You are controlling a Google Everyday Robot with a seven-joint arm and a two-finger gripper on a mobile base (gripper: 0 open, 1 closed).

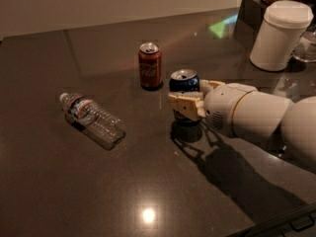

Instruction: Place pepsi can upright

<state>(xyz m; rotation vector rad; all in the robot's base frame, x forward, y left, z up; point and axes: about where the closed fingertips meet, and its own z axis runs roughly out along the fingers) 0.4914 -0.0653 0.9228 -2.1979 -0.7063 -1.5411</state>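
The pepsi can [181,84], dark blue with a silver top, is held upright at the middle of the dark table [98,191]. Its base is at the table surface or just above it; I cannot tell which. My gripper [188,95] reaches in from the right and is shut on the can, with one cream finger [185,104] across its front and the other behind it. The front finger hides the can's middle.
A red-brown cola can [149,65] stands upright just behind and left of the pepsi can. A clear water bottle [92,120] lies on its side at the left. A white lidded container [280,34] and dark items stand at the back right.
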